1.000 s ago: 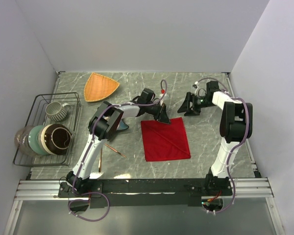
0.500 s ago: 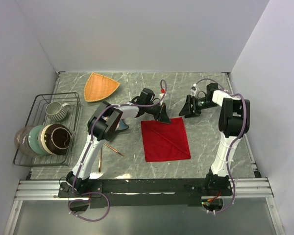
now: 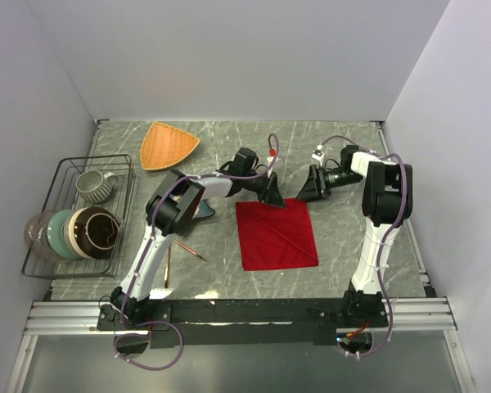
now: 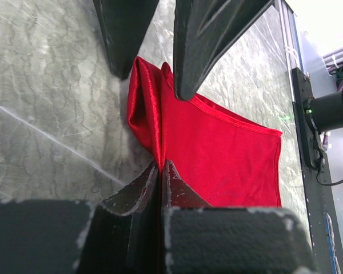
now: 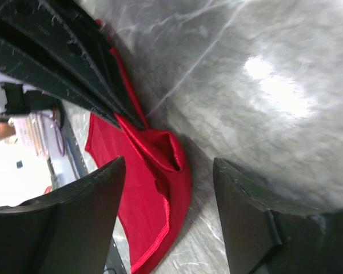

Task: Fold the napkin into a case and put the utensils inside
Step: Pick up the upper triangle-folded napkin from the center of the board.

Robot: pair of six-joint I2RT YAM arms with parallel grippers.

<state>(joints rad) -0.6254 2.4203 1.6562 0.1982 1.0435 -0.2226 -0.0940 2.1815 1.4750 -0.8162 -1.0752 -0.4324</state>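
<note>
- Left hand [image 4: 161, 165] is clenched on a pinched-up ridge at the far edge of the red napkin [image 4: 228, 154], which otherwise lies flat on the counter [image 3: 344, 237].
- Right hand [image 5: 168, 164] is released, its jaws spread either side of that same raised ridge, not yet gripping it.
- Cloth looks light, limp and slightly slick. It will likely sag and slip, so take it by hemmed edges or corners, deep between the pads.
- Utensils [image 3: 193, 253] lie left of the napkin, apart from it.
</note>
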